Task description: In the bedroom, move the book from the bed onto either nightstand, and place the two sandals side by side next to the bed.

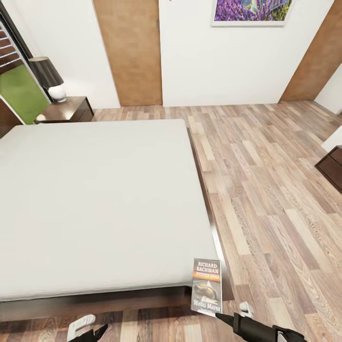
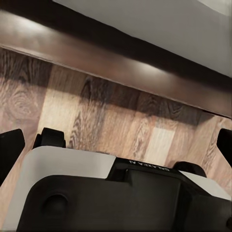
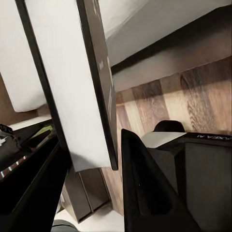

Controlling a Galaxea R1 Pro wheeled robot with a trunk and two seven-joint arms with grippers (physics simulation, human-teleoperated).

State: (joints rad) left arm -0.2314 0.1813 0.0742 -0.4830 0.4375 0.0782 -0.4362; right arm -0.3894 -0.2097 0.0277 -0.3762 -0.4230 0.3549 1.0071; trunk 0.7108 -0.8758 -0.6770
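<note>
Clearly the right pincer grips the book by its lower edge, holding it upright at the near right corner of the bed. Across the mattress stands a nightstand carrying a lamp, with bare plank floor to the right. From the right wrist, the book's white pages sit between dark fingers. Seen from its own wrist, the left pincer hangs spread apart over floor beside the bed frame.

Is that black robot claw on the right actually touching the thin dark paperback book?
Touching. In the right wrist view the paperback book sits clamped between the right end effector's two black fingers, pressed against both.
</note>
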